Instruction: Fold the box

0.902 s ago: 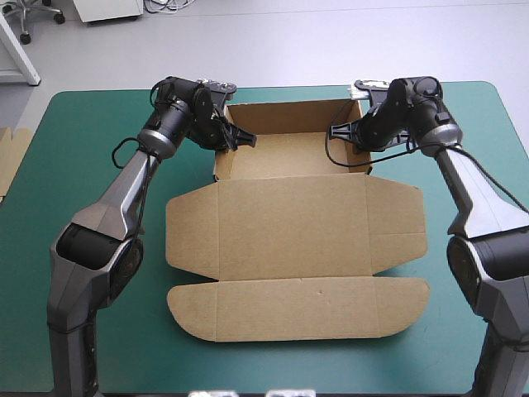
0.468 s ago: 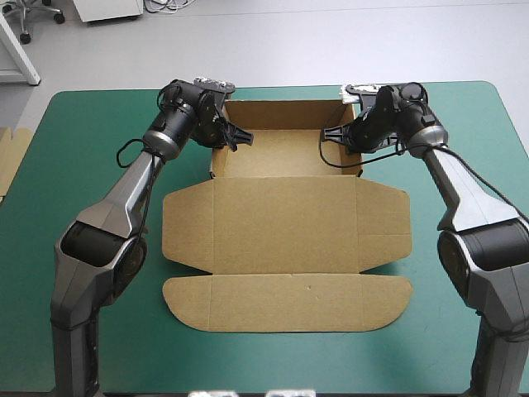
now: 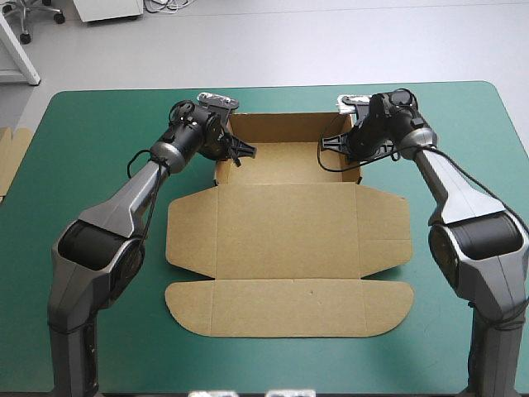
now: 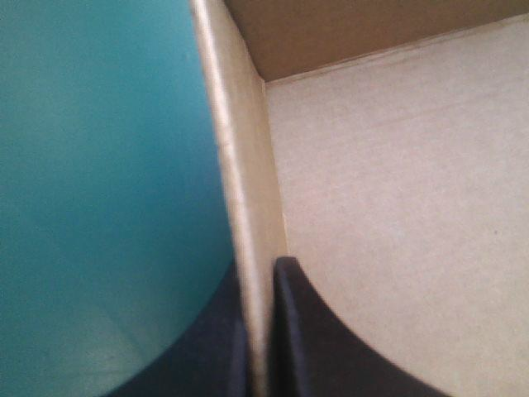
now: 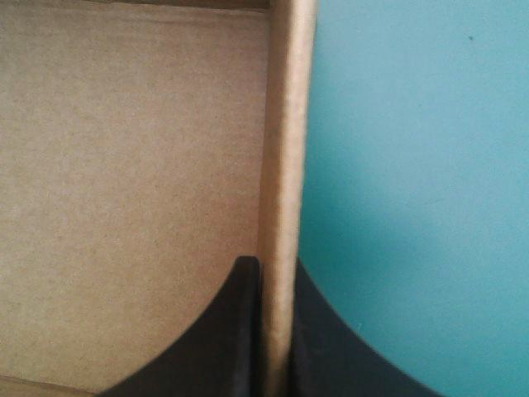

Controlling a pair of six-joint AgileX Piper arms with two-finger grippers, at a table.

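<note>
1. The box point(image 3: 289, 223) lies in the middle of the counter point(image 3: 83, 165). Its raised end points toward the far edge and its flat end toward the near edge.
2. Done, as far as I can see: the back wall and both side walls stand upright, so the far part already forms an open tray point(image 3: 285, 161).
3. Not done: the lid point(image 3: 289, 227) lies flat on the teal-green cover, its small side flaps spread out. The long front flap point(image 3: 289, 308) is flat too, nearest the near edge. I judge the folding well past halfway. I cannot tell whether the side walls are tucked firmly enough to stand on their own.
4. The tray holds nothing, and only its bare brown floor shows.
5. My left claw point(image 4: 260, 269) is nearly closed on the left side wall point(image 4: 240, 165). One black finger is inside the tray, the other outside over the cover, and the board is pinched between them.
6. My right claw point(image 5: 274, 263) grips the right side wall point(image 5: 285, 124) the same way, one finger on each face of the board.
7. Farther out, an edge of spare board point(image 3: 10, 157) shows at the counter's left edge, well apart from the box.
</note>
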